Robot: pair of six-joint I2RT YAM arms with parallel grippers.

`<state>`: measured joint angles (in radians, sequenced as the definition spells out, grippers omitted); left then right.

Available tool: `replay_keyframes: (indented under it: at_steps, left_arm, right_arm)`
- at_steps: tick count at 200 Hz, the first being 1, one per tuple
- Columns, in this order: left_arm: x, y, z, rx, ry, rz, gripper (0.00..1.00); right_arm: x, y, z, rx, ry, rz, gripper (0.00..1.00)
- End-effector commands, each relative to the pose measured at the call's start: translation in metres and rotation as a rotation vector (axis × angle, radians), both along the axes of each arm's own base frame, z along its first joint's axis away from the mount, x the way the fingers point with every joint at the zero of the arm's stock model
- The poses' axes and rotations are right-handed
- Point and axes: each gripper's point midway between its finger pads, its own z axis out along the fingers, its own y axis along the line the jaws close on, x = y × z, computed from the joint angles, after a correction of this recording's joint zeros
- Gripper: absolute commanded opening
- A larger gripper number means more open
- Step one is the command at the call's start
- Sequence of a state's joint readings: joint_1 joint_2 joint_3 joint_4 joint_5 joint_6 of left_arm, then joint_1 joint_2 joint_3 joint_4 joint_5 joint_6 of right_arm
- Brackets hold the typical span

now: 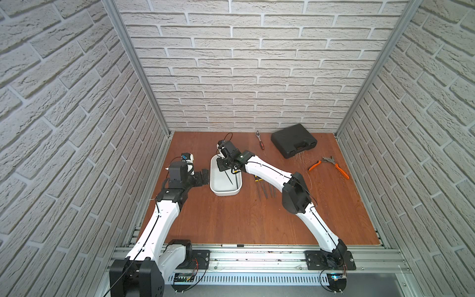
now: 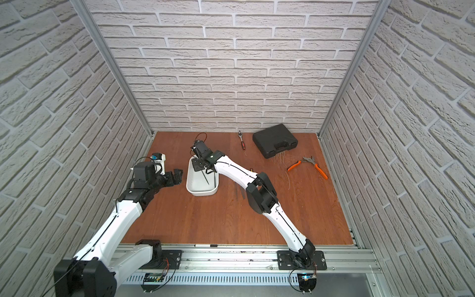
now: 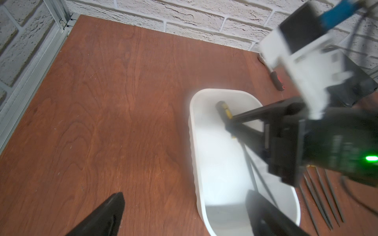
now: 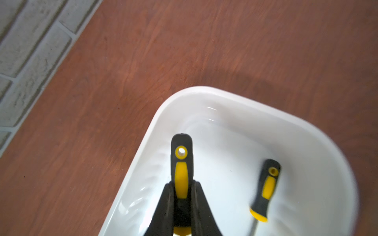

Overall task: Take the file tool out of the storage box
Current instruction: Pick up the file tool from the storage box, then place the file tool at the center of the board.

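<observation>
The white storage box (image 1: 213, 185) (image 2: 189, 183) lies left of the table's middle in both top views. My right gripper (image 4: 182, 185) (image 1: 223, 167) hangs over its far end, shut on the black-and-yellow handle of a file tool (image 4: 181, 163). The file's thin shaft (image 1: 228, 177) slants down into the box. A second file (image 4: 267, 188) with the same kind of handle lies inside the box (image 4: 204, 90). My left gripper (image 3: 186, 194) (image 1: 204, 176) is open at the box's left wall (image 3: 194, 163), one finger over the wood and one over the inside, holding nothing.
Several thin files (image 1: 264, 189) lie on the wood just right of the box, partly under my right arm. A black moulded case (image 1: 293, 141), a ratchet tool with a red-and-black handle (image 1: 259, 140) and orange-handled pliers (image 1: 331, 165) sit at the back right, with loose wires around them.
</observation>
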<state>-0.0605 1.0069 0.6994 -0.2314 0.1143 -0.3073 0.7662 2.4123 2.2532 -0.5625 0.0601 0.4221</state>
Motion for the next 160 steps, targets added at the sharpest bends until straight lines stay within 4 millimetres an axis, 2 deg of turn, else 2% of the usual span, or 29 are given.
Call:
replay_keyframes:
  at_steps: [1, 27, 38, 42, 66, 84, 124, 160]
  left_arm:
    - [0.005, -0.005, 0.002, -0.003, -0.023, -0.020, 0.98]
    - [0.006, -0.011, 0.001, -0.009, -0.014, -0.055, 0.98]
    - [0.007, -0.015, 0.002, -0.006, -0.012, -0.070, 0.99]
    - [0.007, -0.015, 0.001, -0.005, -0.011, -0.071, 0.98]
    - [0.008, -0.019, -0.002, -0.012, -0.005, -0.083, 0.99]
    - [0.010, -0.022, -0.005, -0.018, 0.003, -0.093, 0.98]
    - [0.012, -0.026, -0.010, -0.024, 0.020, -0.106, 0.98]
    - [0.012, -0.027, -0.013, -0.025, 0.031, -0.110, 0.98]
  right_arm:
    - [0.015, -0.034, 0.078, 0.112, -0.130, -0.093, 0.02]
    - [0.007, -0.093, 0.078, 0.048, -0.147, -0.169, 0.02]
    - [0.004, -0.122, 0.068, -0.007, -0.140, -0.208, 0.02]
    - [0.000, -0.134, 0.076, -0.012, -0.151, -0.225, 0.02]
    - [-0.011, -0.194, 0.052, -0.103, -0.115, -0.307, 0.02]
    - [-0.018, -0.226, 0.032, -0.140, -0.076, -0.345, 0.02]
    - [-0.032, -0.273, -0.011, -0.198, 0.004, -0.423, 0.02]
    - [-0.038, -0.292, -0.053, -0.201, 0.072, -0.471, 0.02]
